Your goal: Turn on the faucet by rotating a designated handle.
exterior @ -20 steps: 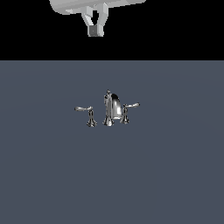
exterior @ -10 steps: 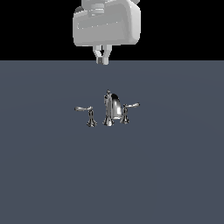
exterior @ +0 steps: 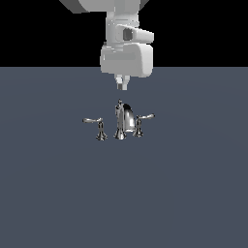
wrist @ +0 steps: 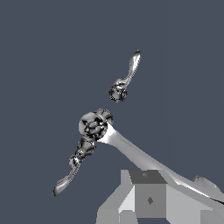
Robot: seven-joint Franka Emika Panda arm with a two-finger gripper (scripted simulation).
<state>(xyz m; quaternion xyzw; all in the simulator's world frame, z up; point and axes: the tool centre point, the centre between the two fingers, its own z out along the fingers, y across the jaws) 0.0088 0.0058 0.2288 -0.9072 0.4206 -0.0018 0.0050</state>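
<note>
End effector (exterior: pixel 121 86) above faucet (exterior: pixel 124 121)

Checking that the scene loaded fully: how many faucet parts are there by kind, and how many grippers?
Arched spout: 1
Lever handles: 2, the handle close to the spout and the wider-set handle
Gripper: 1
Total: 4

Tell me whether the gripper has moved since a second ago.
Yes. The gripper has dropped toward the faucet and shifted to the exterior view's right, now hanging just above its spout.
</note>
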